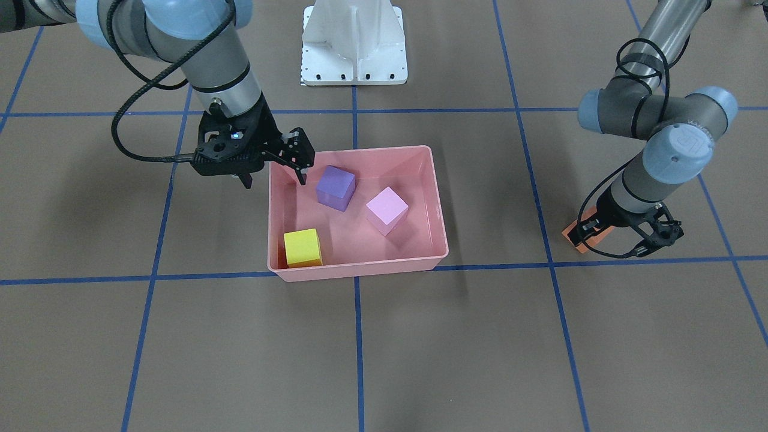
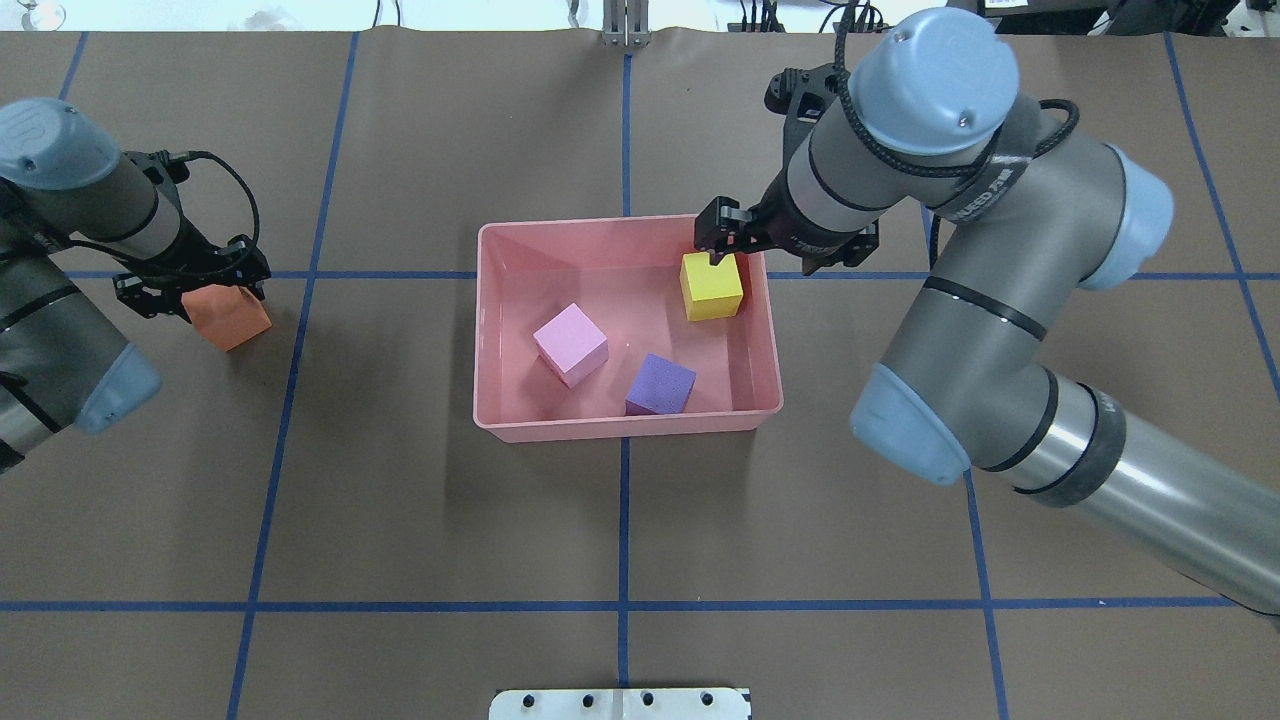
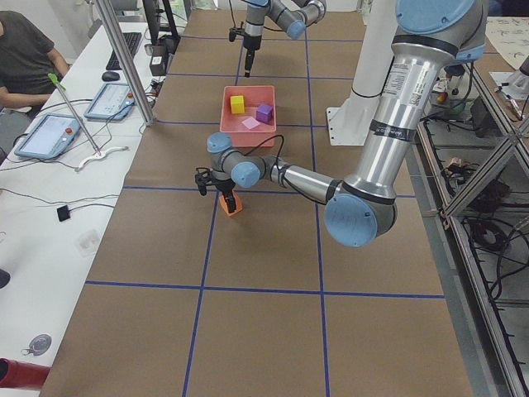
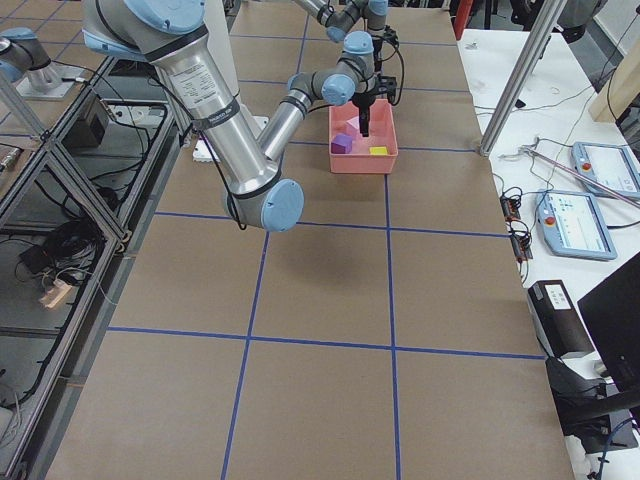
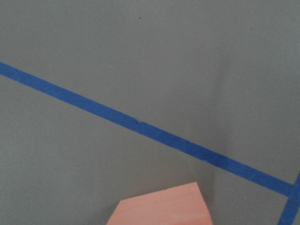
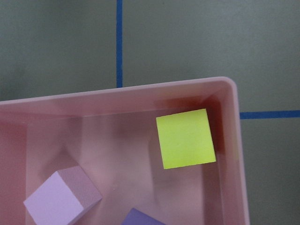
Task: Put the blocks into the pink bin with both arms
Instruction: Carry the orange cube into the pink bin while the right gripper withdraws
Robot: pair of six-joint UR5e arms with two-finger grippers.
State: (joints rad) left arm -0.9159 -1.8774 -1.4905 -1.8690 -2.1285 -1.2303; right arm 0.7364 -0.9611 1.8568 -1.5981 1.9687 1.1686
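Arms (image 2: 960,300) are bending down, tools spread.
Right tool (image 1: 273,178) is hovering over pink bin's (image 1: 360,273) 10 o'clock corner, front-facing view; left tool (image 2: 192,292) is hanging over orange block (image 2: 232,320).

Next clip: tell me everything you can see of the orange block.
The orange block is a small, plain, matte cube and the only block outside the pink bin. It sits on the brown table cover on the robot's left, well apart from the bin and turned at an angle to the blue tape lines. The left gripper hangs right at it, jaws apart, hiding one edge. Whether a finger touches it cannot be told.
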